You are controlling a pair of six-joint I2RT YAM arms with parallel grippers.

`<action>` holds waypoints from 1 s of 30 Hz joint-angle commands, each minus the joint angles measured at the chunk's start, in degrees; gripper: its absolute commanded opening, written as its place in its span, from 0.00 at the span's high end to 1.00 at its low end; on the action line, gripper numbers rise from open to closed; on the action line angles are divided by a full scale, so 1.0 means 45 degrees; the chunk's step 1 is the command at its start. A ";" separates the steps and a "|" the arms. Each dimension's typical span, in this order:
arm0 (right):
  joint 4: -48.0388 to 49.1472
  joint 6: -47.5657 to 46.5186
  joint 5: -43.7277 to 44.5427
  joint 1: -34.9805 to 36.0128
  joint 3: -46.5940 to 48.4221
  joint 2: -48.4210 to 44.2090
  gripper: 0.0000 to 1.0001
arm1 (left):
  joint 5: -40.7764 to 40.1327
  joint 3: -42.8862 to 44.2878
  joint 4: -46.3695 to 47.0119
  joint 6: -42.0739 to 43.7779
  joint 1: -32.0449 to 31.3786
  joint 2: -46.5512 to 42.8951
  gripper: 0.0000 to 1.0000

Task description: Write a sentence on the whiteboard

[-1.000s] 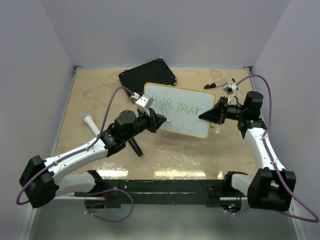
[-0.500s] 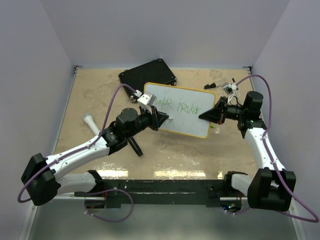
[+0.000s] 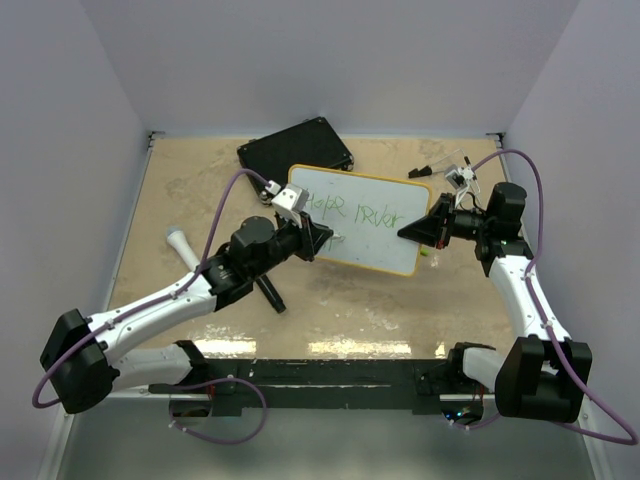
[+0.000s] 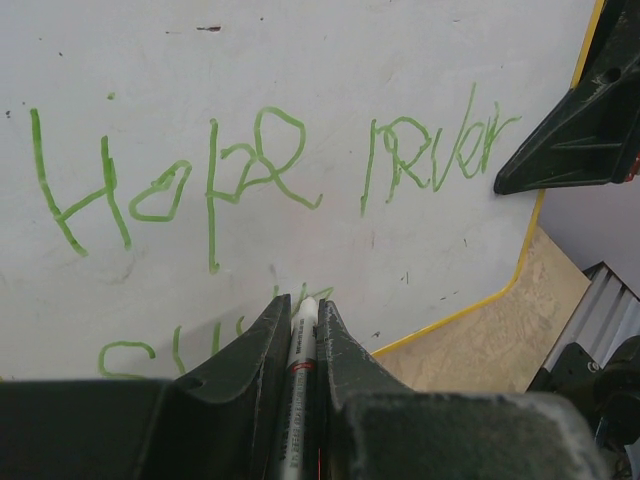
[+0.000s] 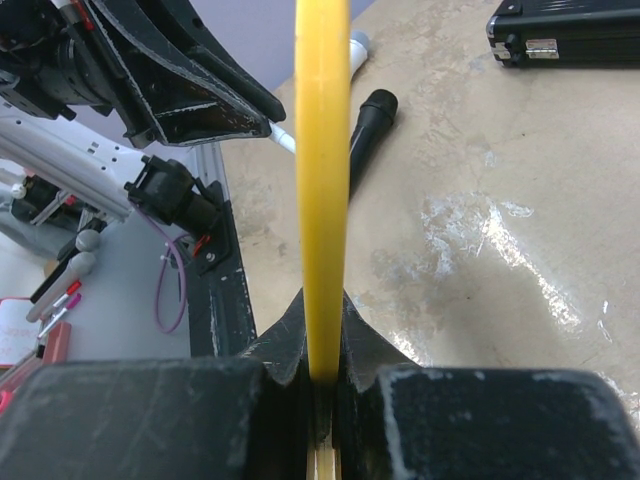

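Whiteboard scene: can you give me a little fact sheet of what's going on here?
Whiteboard: white face, yellow rim, mid-table
Right gripper: shut on the board's yellow edge
Left gripper: shut on a marker
Marker tip: at the board's second line
Writing: green, roughly "Hope never", second line begun
Black case: behind the board

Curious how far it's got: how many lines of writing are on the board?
2: top line across the whiteboard; second line begun below, maybe partly hidden by the left tool.
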 commanded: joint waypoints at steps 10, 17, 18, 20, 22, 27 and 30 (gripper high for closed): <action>0.0614 0.0208 -0.0930 0.0049 0.0265 -0.0419 1.00 | 0.0027 -0.0306 -0.0554 0.0443 -0.0005 -0.0492 1.00; 0.0594 0.0228 -0.0949 0.0049 0.0246 -0.0477 1.00 | 0.0418 -0.0267 -0.0730 0.0384 -0.0005 -0.0238 1.00; 0.0594 0.0228 -0.0949 0.0049 0.0246 -0.0458 1.00 | 0.0535 -0.0248 -0.0730 0.0365 -0.0005 -0.0218 1.00; 0.0594 0.0228 -0.0949 0.0049 0.0246 -0.0458 1.00 | 0.0614 -0.0189 -0.0711 0.0365 -0.0005 -0.0102 1.00; 0.0594 0.0247 -0.0949 0.0030 0.0246 -0.0458 1.00 | 0.0905 -0.0091 -0.0633 0.0287 -0.0005 0.0054 1.00; 0.0614 0.0247 -0.0949 0.0030 0.0265 -0.0517 1.00 | 0.1219 0.0064 -0.0126 0.0169 -0.0005 0.0406 1.00; 0.0614 0.0228 -0.0949 0.0049 0.0246 -0.0497 1.00 | 0.1317 0.0202 0.0128 0.0092 -0.0005 0.0485 1.00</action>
